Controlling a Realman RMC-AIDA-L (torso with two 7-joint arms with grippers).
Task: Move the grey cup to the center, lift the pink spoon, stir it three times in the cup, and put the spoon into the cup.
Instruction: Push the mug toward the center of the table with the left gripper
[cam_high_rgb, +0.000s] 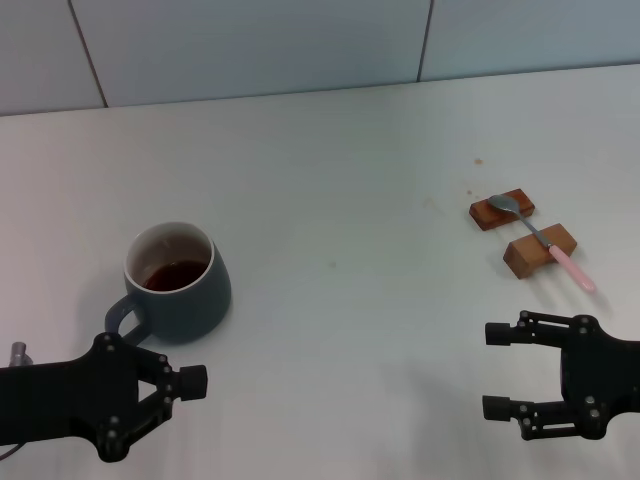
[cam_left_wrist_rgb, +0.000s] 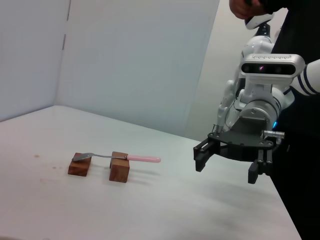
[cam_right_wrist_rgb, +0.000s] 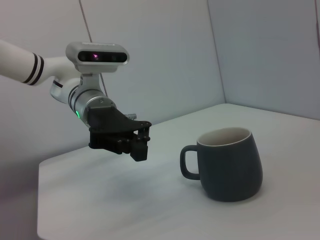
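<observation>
The grey cup (cam_high_rgb: 178, 285) stands at the table's left with dark liquid inside and its handle turned toward my left gripper; it also shows in the right wrist view (cam_right_wrist_rgb: 230, 167). My left gripper (cam_high_rgb: 192, 382) hovers just in front of the cup, shut and empty; it shows in the right wrist view (cam_right_wrist_rgb: 139, 148) too. The pink spoon (cam_high_rgb: 572, 268) lies across two wooden blocks at the right, and in the left wrist view (cam_left_wrist_rgb: 142, 159) as well. My right gripper (cam_high_rgb: 496, 370) is open and empty in front of the spoon; the left wrist view (cam_left_wrist_rgb: 227, 169) shows it.
The two brown wooden blocks (cam_high_rgb: 501, 210) (cam_high_rgb: 540, 250) hold the spoon off the table. A white table (cam_high_rgb: 350, 300) spreads between cup and spoon. A pale wall (cam_high_rgb: 300, 40) rises at the back edge.
</observation>
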